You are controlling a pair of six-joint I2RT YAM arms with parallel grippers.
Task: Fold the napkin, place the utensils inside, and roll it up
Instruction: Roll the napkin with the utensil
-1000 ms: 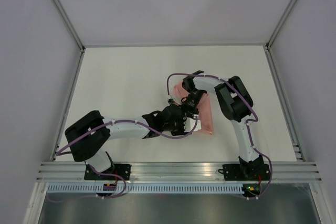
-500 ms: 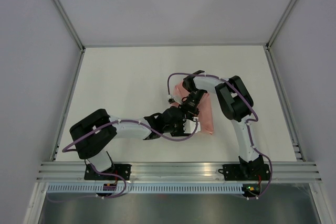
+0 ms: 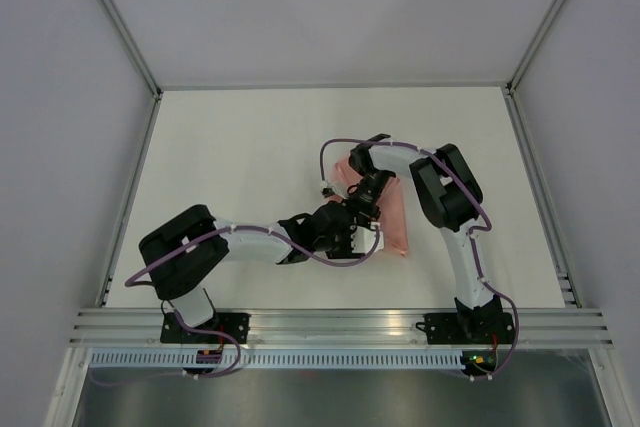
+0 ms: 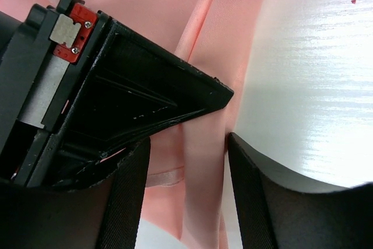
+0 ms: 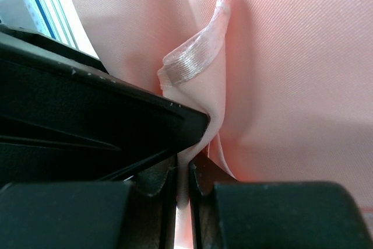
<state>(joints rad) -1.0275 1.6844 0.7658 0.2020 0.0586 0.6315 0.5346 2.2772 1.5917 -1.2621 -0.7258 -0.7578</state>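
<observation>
The pink napkin (image 3: 396,223) lies folded into a narrow strip on the white table, partly under both wrists. My right gripper (image 3: 363,209) comes down on its left edge. In the right wrist view that gripper (image 5: 182,193) is shut on a raised fold of the napkin (image 5: 291,74) with a glossy hem. My left gripper (image 3: 352,237) sits right beside it. In the left wrist view this gripper (image 4: 186,202) is open and straddles a long fold of the napkin (image 4: 204,161) without pinching it. The right gripper's black body (image 4: 128,91) fills the left of that view. The utensils are out of view.
The white table (image 3: 230,167) stretches to the left and the back, enclosed by grey walls. An aluminium rail (image 3: 340,322) runs along the near edge above both arm bases. The right arm's purple cable (image 3: 335,152) loops over the napkin.
The left arm's shoulder link has swung a little to the right while its gripper stays at the napkin's left edge. The right arm and the napkin have not visibly moved.
</observation>
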